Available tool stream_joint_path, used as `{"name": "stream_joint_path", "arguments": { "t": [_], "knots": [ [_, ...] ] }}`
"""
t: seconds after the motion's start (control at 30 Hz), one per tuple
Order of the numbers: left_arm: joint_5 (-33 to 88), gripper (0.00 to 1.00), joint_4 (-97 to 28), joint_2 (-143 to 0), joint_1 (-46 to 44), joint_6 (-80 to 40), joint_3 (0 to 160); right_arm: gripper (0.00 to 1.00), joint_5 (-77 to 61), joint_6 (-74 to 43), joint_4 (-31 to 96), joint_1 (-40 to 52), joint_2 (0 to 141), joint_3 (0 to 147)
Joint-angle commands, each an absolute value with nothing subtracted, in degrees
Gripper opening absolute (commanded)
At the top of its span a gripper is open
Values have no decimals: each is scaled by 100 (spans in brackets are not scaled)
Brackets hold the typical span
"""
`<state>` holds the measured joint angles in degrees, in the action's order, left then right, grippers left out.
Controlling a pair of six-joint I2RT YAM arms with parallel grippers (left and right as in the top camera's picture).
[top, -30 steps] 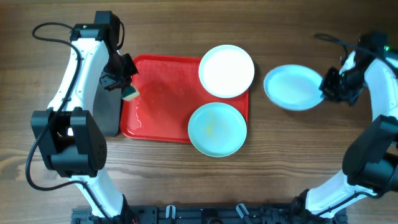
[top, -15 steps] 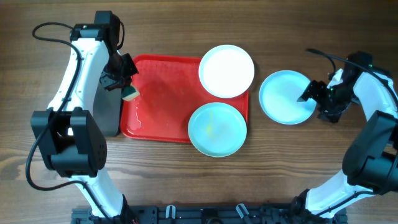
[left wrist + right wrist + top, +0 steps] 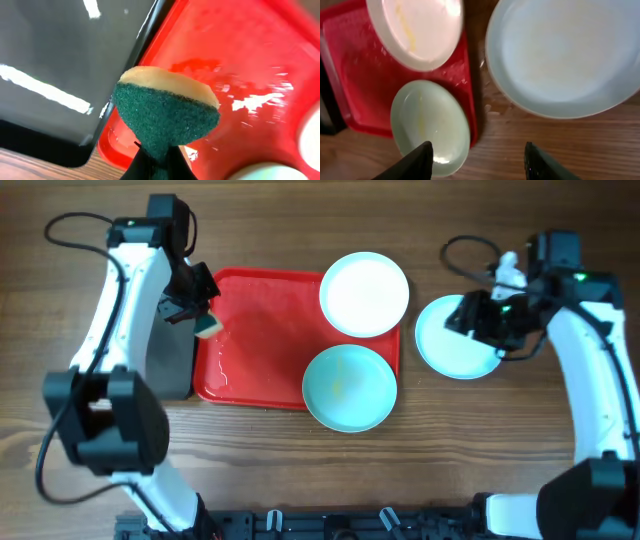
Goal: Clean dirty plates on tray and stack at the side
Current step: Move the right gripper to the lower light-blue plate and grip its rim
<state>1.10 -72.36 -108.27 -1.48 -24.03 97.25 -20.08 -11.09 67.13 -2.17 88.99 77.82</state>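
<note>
The red tray (image 3: 250, 345) carries a white plate (image 3: 364, 293) at its far right corner and a pale turquoise plate (image 3: 349, 387) with a yellowish smear at its near right corner. Another pale blue plate (image 3: 452, 345) lies flat on the table right of the tray. My right gripper (image 3: 462, 316) hovers over that plate, open and empty (image 3: 477, 161); its wrist view takes in the white plate (image 3: 417, 30), turquoise plate (image 3: 430, 127) and blue plate (image 3: 565, 55). My left gripper (image 3: 196, 310) is shut on a green and yellow sponge (image 3: 165, 107) above the tray's left edge (image 3: 240, 60).
A narrow black tray (image 3: 168, 365) lies along the red tray's left side, also seen close up as the black tray (image 3: 55, 60). The red tray's surface is wet and shiny. Bare wooden table surrounds everything.
My right gripper opened and let go of the blue plate, which now rests flat on the table nearer the tray. That arm swung left and up over it. The left arm barely moved.
</note>
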Motion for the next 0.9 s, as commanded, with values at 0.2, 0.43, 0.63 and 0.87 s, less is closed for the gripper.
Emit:
{"name": "stream_joint_path", "arguments": {
  "t": [0.2, 0.43, 0.63, 0.87],
  "knots": [
    [-523, 4, -7129, -9483, -161, -2486, 9852, 45, -1605, -2541, 6466, 1166, 8941, 6702],
    [-523, 4, -7146, -9732, -161, -2488, 9848, 36, -1599, -3155, 5642, 1743, 8945, 5905],
    [-523, 4, -7164, -9756, -161, -2486, 9848, 34, -1048, -3647, 5188, 2147, 8984, 5596],
    [-523, 4, -7161, -9758, -161, -2488, 9848, 33, -1026, -3750, 5076, 2231, 9203, 5546]
  ]
}}
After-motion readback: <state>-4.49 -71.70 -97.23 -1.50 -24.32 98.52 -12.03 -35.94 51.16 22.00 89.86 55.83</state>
